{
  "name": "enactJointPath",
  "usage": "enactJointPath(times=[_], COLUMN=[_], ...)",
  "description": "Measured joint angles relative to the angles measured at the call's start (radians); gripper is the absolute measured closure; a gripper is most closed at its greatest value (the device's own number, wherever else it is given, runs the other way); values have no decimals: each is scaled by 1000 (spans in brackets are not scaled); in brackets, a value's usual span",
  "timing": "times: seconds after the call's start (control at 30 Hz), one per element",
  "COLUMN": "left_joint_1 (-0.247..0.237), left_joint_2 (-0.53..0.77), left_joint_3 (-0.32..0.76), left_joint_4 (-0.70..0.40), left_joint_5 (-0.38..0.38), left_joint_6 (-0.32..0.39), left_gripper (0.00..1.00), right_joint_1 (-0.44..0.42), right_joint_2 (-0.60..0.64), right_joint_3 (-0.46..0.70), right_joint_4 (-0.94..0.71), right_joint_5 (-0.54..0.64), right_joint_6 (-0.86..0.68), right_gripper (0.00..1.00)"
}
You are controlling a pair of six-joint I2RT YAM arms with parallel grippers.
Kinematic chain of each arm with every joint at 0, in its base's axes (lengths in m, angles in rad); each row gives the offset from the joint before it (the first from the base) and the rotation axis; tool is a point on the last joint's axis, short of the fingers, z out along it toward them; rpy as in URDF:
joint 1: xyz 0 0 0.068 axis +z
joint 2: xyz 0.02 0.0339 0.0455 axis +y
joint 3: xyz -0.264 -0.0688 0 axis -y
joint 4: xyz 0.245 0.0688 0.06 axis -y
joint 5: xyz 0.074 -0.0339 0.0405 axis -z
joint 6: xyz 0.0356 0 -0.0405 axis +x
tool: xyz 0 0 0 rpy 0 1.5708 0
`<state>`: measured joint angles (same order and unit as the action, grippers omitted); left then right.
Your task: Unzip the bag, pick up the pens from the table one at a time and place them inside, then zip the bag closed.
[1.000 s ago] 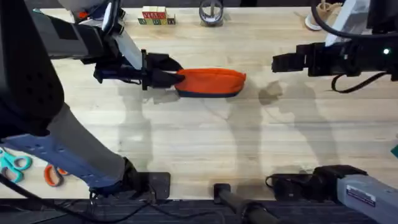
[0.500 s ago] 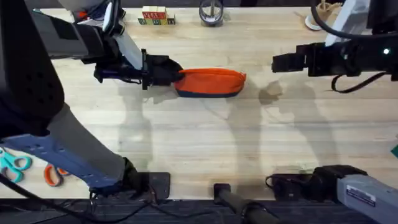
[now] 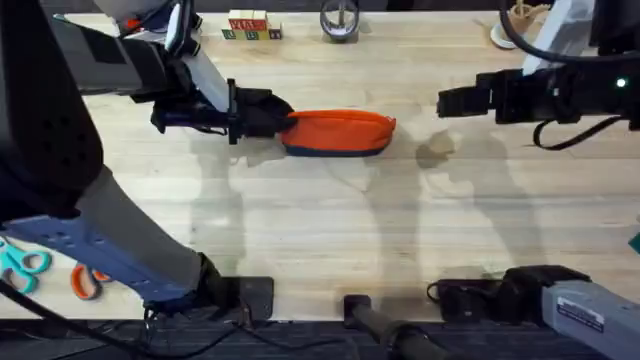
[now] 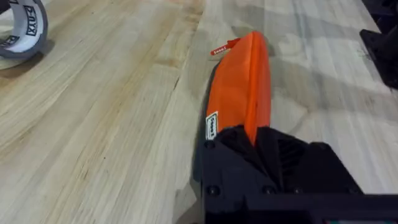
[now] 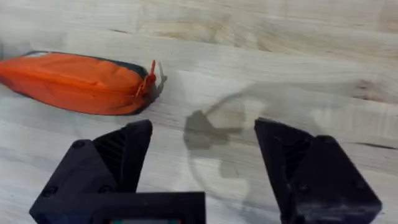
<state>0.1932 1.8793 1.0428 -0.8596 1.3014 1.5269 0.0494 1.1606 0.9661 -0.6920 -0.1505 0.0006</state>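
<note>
The orange bag [image 3: 340,132] with a dark bottom strip lies on the wooden table [image 3: 320,230] at the back middle. My left gripper [image 3: 281,118] is shut on the bag's left end; in the left wrist view its black fingers [image 4: 249,146] pinch the top seam of the bag [image 4: 242,81]. An orange zipper pull [image 5: 150,79] sits at the bag's [image 5: 74,84] right end. My right gripper [image 3: 447,101] hangs open to the right of the bag, apart from it, with nothing between its fingers [image 5: 124,152]. The pens are out of view.
A roll of tape [image 3: 340,20] and small lettered blocks [image 3: 250,27] stand at the back edge. Teal scissors [image 3: 22,265] and orange-handled scissors [image 3: 85,280] lie at the front left. A white object [image 3: 505,30] sits at the back right.
</note>
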Motion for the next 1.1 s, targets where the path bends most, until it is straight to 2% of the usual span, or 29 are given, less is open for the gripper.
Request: enactJointPath(times=[0.13, 0.63, 0.83, 1.1], left_joint_1=[0, 0, 0, 0], left_joint_2=[0, 0, 0, 0], left_joint_3=[0, 0, 0, 0], left_joint_4=[0, 0, 0, 0], left_joint_5=[0, 0, 0, 0], left_joint_6=[0, 0, 0, 0], left_gripper=[961, 960, 960, 960], right_joint_1=[0, 0, 0, 0], right_joint_2=[0, 0, 0, 0], right_joint_3=[0, 0, 0, 0], right_joint_4=[-18, -13, -39, -45], right_joint_5=[0, 1, 1, 8], right_joint_6=[-99, -680, -768, -790], right_gripper=[3, 3, 4, 4])
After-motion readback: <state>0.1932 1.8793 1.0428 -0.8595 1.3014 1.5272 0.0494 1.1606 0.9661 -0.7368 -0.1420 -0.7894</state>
